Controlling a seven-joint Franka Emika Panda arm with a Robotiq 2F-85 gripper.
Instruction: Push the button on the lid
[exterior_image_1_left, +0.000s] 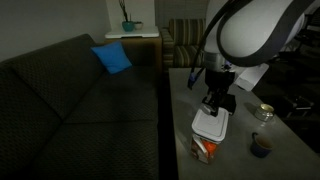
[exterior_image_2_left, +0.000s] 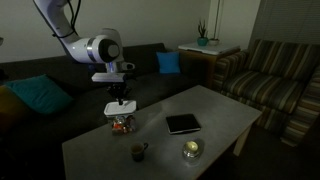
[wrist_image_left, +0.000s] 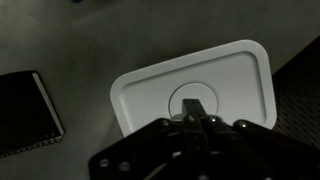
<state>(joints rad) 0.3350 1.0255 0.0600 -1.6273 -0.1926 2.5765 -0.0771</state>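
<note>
The white rounded-square lid (wrist_image_left: 190, 82) with a raised rim fills the wrist view; a round button (wrist_image_left: 192, 101) sits at its middle. The lid tops a small clear container showing orange (exterior_image_1_left: 205, 149), seen in both exterior views (exterior_image_2_left: 122, 124). My gripper (wrist_image_left: 195, 107) is shut, its fingers together with the tip hovering above the round button. In both exterior views the gripper (exterior_image_1_left: 214, 106) (exterior_image_2_left: 120, 100) stands straight above the lid (exterior_image_1_left: 210, 126) (exterior_image_2_left: 119, 110), not touching it.
A flat black square object (exterior_image_2_left: 183, 123) lies on the grey table (exterior_image_2_left: 215, 115), also in the wrist view (wrist_image_left: 25, 108). A dark cup (exterior_image_2_left: 139, 151) (exterior_image_1_left: 261, 146) and a glass jar (exterior_image_2_left: 192, 149) (exterior_image_1_left: 265, 112) stand nearby. A dark sofa (exterior_image_1_left: 70, 90) borders the table.
</note>
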